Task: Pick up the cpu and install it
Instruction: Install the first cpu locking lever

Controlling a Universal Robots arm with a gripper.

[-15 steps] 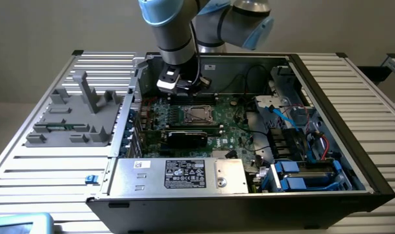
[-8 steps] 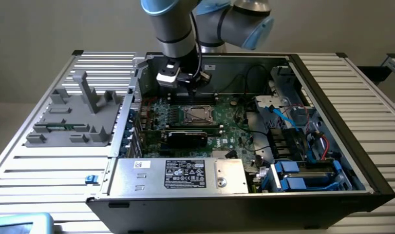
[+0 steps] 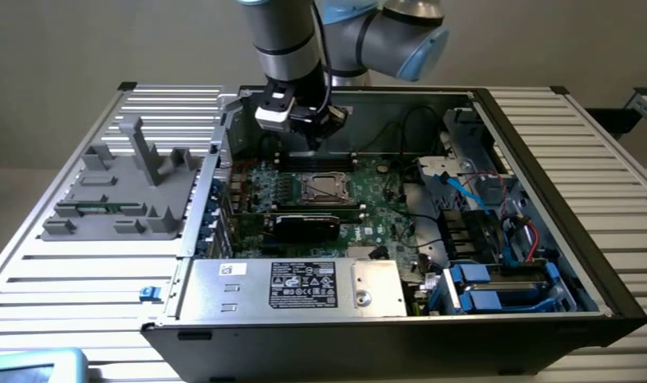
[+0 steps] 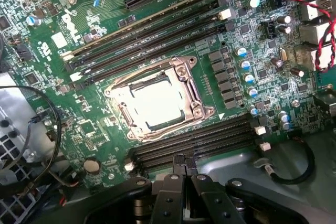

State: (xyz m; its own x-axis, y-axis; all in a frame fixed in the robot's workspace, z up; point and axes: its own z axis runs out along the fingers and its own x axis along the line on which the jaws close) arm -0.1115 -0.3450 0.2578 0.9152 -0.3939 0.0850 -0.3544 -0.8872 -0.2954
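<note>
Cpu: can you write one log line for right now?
gripper: shut, nothing seen held | cpu: lying in socket | contact: apart

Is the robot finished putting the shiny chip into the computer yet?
It looks mostly done. The shiny chip already lies inside the metal frame of its socket on the green board. The gripper is shut and holds nothing, hanging above the board just beside the socket. What looks left: the frame doesn't seem clamped down, though I can't be sure.

Open computer case on a slatted metal table.
Inside: green motherboard, black card, blue drive bays; outside, perhaps a grey fixture.
</note>
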